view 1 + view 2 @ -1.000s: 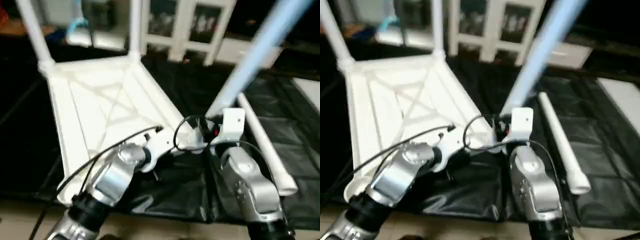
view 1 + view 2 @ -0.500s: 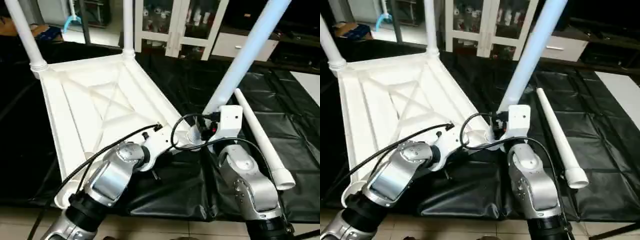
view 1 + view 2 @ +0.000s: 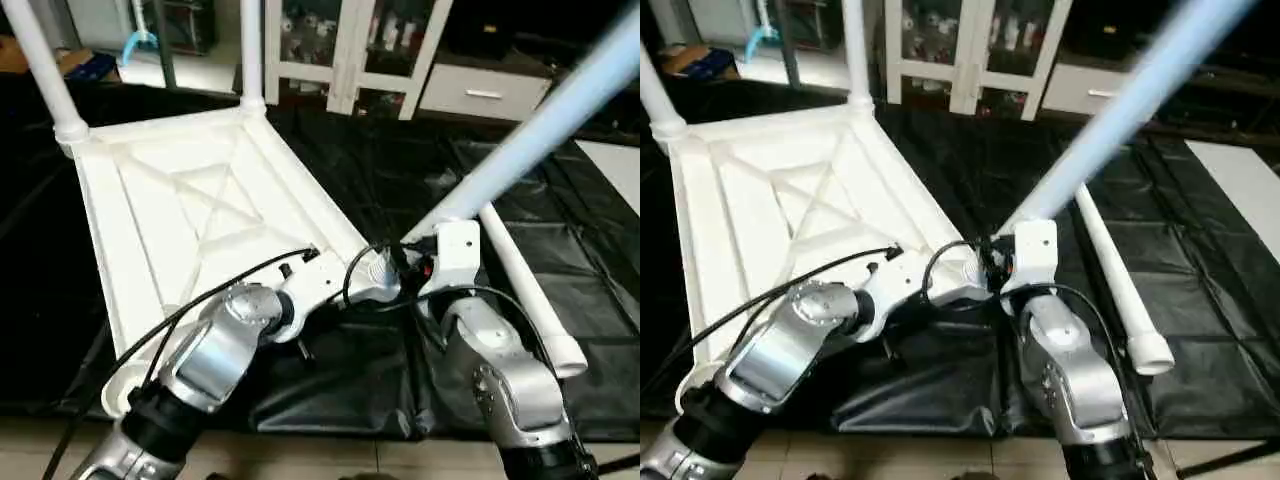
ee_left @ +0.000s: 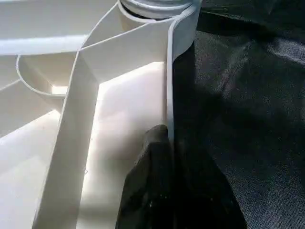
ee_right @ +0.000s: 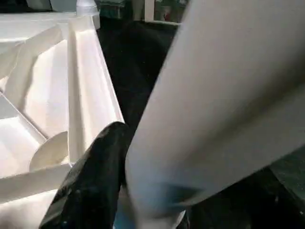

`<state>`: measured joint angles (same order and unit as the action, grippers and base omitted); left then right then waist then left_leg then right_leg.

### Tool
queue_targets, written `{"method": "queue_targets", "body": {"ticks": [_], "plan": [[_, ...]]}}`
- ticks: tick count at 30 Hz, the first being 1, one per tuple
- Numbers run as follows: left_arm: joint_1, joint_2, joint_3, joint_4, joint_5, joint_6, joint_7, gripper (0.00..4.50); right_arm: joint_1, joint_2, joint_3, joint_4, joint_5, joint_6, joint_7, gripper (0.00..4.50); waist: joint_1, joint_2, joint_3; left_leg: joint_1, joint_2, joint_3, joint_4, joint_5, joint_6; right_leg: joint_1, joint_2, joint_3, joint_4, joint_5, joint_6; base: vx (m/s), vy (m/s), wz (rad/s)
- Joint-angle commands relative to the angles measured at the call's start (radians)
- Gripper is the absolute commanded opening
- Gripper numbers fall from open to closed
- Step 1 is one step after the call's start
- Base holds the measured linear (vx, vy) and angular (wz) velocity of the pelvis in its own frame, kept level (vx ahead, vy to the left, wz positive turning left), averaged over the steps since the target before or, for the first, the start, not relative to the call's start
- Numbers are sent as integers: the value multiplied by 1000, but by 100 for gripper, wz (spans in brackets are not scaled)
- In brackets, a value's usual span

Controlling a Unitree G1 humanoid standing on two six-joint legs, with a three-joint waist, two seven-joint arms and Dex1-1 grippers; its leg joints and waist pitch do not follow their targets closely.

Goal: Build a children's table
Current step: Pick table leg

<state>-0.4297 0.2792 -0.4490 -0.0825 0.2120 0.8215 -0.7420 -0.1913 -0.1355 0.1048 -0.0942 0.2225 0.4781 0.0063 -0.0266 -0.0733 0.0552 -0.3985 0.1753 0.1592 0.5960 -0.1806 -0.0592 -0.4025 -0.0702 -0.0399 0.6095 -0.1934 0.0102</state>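
The white tabletop (image 3: 200,200) lies upside down on the black cover, X ribs up. Two legs (image 3: 35,60) (image 3: 250,50) stand upright in its far corner sockets. A third leg (image 3: 540,130) is beside the near right corner, out of the socket (image 4: 152,7), and leans steeply to the right. My right gripper (image 3: 418,250) is at this leg's base, and one black finger (image 5: 107,143) rests against its side. My left gripper (image 4: 169,138) is shut on the tabletop's thin rim just below that corner. A fourth leg (image 3: 525,290) lies loose on the cover to the right.
The near left corner socket (image 3: 125,385) is empty, close to the work surface's front edge. White glass-door cabinets (image 3: 350,50) stand behind the table. A white board (image 3: 620,170) lies at the far right edge.
The leg at the near right corner has tipped further to the right. My left gripper keeps its pinch on the rim. The camera has shifted slightly.
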Motion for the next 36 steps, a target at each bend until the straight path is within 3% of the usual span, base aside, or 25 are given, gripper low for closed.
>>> {"method": "queue_targets", "body": {"ticks": [1, 9, 10, 19, 25, 33, 36], "plan": [[-34, 41, 48, -26, 44, 10, 52, 0, 45, -37, -46, 82, -44, 70, -15, 307, -2, 22, -51, 21, 48, -12, -86, -292, -43, 32, -53, 44, -78, -172, -132, 0, 0, 0], [-37, 53, 44, -28, 28, 9, 55, 0, 42, -48, -37, 66, -49, 72, -3, 349, -9, 20, -51, 21, 47, -12, -86, -303, -41, 31, -53, 43, -79, -196, -133, 0, 0, 0], [-37, 54, 43, -28, 27, 9, 55, 0, 41, -46, -39, 65, -46, 66, 0, 321, -10, 19, -52, 22, 47, -10, -84, -304, -39, 30, -52, 44, -80, -197, -134, 0, 0, 0], [-35, 64, 32, -34, 16, 4, 45, 0, 41, -49, -31, 50, -41, 56, 22, 274, -9, 20, -55, 23, 48, -7, -80, -255, -25, 35, -52, 44, -73, -134, -155, 0, 0, 0], [-30, 101, 1, -25, 9, -74, 15, 0, 43, -47, -30, 41, -33, 35, 39, 257, -4, 23, -59, 25, 49, -6, -78, -235, -23, 37, -51, 43, -68, -107, -162, 0, 0, 0], [-27, 171, -35, 32, 0, -327, -61, 0, 38, -30, -72, 16, 18, -16, 80, 224, 8, 28, -64, 32, 49, -1, -74, -200, -23, 38, -49, 43, -61, -49, -178, 0, 0, 0], [-37, 209, -50, 96, -6, -506, -99, 0, 37, -19, -106, 4, 66, -37, 107, 219, 14, 28, -64, 31, 48, 0, -75, -196, -18, 41, -50, 43, -59, -43, -183, 0, 0, 0]]}}
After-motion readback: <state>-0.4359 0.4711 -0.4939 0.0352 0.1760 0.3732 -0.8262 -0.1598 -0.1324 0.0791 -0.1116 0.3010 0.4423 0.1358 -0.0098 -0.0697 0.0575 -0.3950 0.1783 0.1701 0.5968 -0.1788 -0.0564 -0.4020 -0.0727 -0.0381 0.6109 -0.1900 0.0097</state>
